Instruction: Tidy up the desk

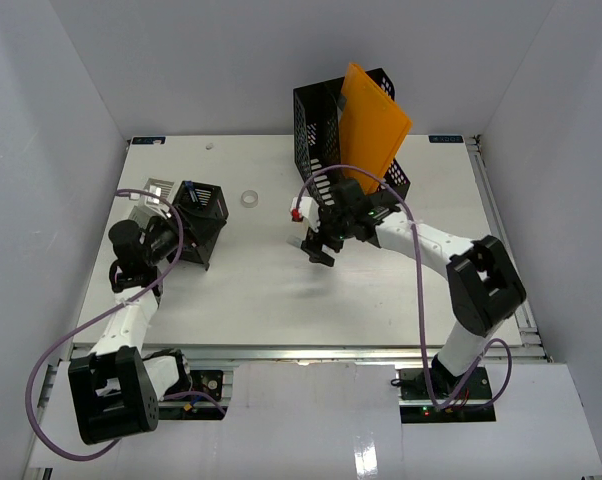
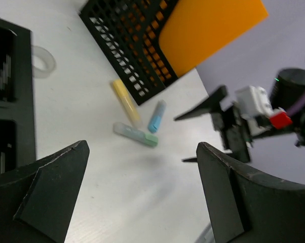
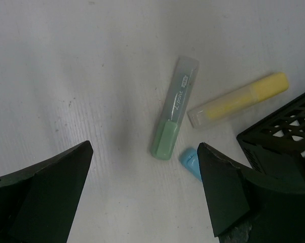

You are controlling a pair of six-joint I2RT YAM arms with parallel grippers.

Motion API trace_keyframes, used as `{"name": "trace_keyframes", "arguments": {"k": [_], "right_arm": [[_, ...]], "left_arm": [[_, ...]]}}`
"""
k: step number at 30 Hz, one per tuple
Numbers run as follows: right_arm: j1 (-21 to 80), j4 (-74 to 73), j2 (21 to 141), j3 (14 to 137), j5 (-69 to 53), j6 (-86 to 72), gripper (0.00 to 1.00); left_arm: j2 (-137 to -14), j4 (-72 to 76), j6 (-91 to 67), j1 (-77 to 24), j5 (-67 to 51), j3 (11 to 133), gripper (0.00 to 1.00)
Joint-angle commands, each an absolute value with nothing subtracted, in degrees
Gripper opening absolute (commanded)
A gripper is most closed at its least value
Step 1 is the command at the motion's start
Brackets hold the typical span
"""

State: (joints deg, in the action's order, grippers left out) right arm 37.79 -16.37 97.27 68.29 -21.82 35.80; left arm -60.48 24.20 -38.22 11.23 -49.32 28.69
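Desk, green highlighter beside mesh file holder, right gripper near it, left gripper well apart, both jaws spread wide, empty

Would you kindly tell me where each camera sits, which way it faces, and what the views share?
Top external: above and behind the arms, looking down on the desk; both arms show.
Left wrist: on the left gripper, high, facing across the desk toward highlighters, file holder and right gripper; own fingers frame it.
Right wrist: above the highlighters, facing straight down; own fingers frame it.
Shared: both wrist views show the three highlighters and the file holder.
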Motion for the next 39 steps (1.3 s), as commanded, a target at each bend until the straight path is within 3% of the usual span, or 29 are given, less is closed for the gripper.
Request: {"name": "trace_keyframes", "arguments": {"k": [1, 8, 15, 24, 28, 31, 35, 39], "right_arm": [[39.02, -19.28, 104.35, 73.75, -14.96, 35.52, 0.95], [39.02, -17.68, 107.37, 73.86, -10.90, 33.09, 1.00], [39.10, -18.06, 109.93, 74.84, -12.29, 31.81, 0.89], [39.02, -19.07, 111.45, 74.69, -14.73, 31.66, 0.66], [39.03, -18.99, 110.90, 73.14, -15.68, 31.75, 0.51], [39.02, -18.98, 110.39, 71.63, -16.35, 32.17, 0.35], [39.11, -19.28, 108.99, 70.01, -17.10, 32.46, 0.16], [38.88, -19.78, 104.78, 67.29, -20.35, 32.76, 0.08]], "left_arm": [[-59.63, 38.36, -43.93, 10.98, -62.26, 25.33, 0.98], [-59.83, 41.43, -47.65, 10.90, -63.98, 24.86, 0.98], [-59.80, 40.59, -47.11, 10.89, -63.60, 24.25, 0.98], [-59.29, 38.26, -48.89, 9.90, -59.72, 25.09, 0.98], [-59.70, 42.35, -51.17, 8.98, -59.84, 23.76, 0.98], [-59.68, 33.98, -46.96, 5.91, -57.23, 25.56, 0.98], [-57.24, 23.80, -39.86, -4.82, -45.64, 27.46, 0.98], [-58.54, 25.00, -44.30, -13.76, -32.79, 25.54, 0.95]]}}
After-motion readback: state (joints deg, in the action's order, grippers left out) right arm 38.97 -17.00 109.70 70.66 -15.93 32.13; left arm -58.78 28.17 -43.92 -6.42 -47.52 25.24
